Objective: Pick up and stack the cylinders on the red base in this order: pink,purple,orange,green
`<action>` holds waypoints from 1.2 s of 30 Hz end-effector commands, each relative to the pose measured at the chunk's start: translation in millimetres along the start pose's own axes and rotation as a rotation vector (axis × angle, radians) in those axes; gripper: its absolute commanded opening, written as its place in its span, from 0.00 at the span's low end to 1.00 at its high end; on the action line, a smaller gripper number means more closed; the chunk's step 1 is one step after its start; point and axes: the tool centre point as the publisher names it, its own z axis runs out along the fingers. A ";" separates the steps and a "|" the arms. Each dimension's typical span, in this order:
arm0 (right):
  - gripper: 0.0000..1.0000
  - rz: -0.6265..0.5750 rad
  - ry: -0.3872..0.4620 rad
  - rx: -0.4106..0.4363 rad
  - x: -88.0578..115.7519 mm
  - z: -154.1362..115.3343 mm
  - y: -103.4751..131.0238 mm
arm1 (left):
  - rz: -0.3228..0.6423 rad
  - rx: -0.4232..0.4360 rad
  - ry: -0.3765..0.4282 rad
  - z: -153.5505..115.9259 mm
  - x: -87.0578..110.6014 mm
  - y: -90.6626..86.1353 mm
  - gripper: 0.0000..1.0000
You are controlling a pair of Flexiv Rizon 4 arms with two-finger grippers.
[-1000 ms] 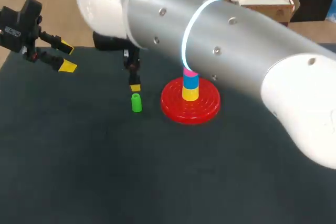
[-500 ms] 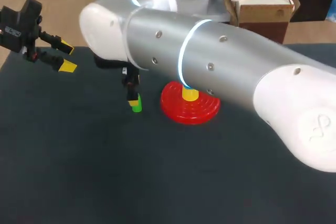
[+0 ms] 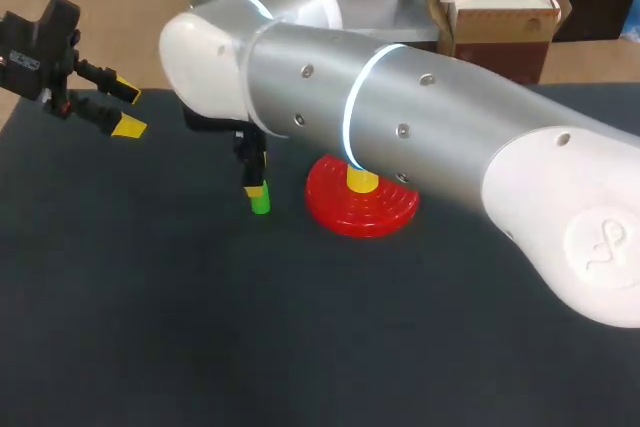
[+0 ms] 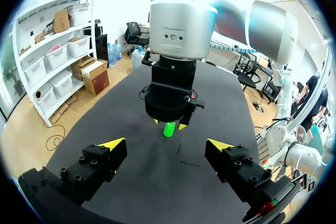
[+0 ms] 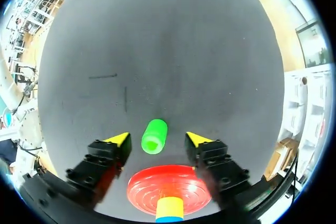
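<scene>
Green cylinder standing upright on the dark surface, just beside the red base. Right hand spread, one finger on either side of the cylinder, neither touching. Left hand spread and empty, well apart.
</scene>
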 end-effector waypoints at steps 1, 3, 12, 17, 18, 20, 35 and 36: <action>0.46 0.000 0.001 -0.008 -0.4 0.2 -2.2 | 0.001 -0.001 -0.001 0.6 0.9 0.1 1.00; 0.46 -0.001 0.002 -0.010 -0.3 1.1 -1.8 | 0.001 -0.001 -0.001 0.6 0.9 0.1 1.00; 0.41 0.004 0.010 -0.018 -0.5 5.4 0.1 | 0.001 -0.001 -0.001 0.6 0.9 0.1 1.00; 0.00 0.018 -0.007 -0.004 -2.5 5.2 0.8 | 0.001 -0.001 -0.001 0.6 0.9 0.1 1.00; 0.00 0.023 -0.018 0.007 -2.4 2.7 -0.1 | 0.001 -0.001 -0.001 0.6 0.9 0.1 1.00; 0.00 0.028 -0.035 0.038 -2.7 -10.9 -1.4 | 0.001 -0.001 -0.001 0.6 0.9 0.1 1.00; 0.00 0.048 -0.075 0.297 60.4 -225.5 2.0 | 0.001 -0.001 -0.001 0.6 0.9 0.1 1.00; 0.00 0.058 -0.081 0.302 65.5 -230.6 3.4 | 0.001 -0.001 -0.001 0.6 0.9 0.1 1.00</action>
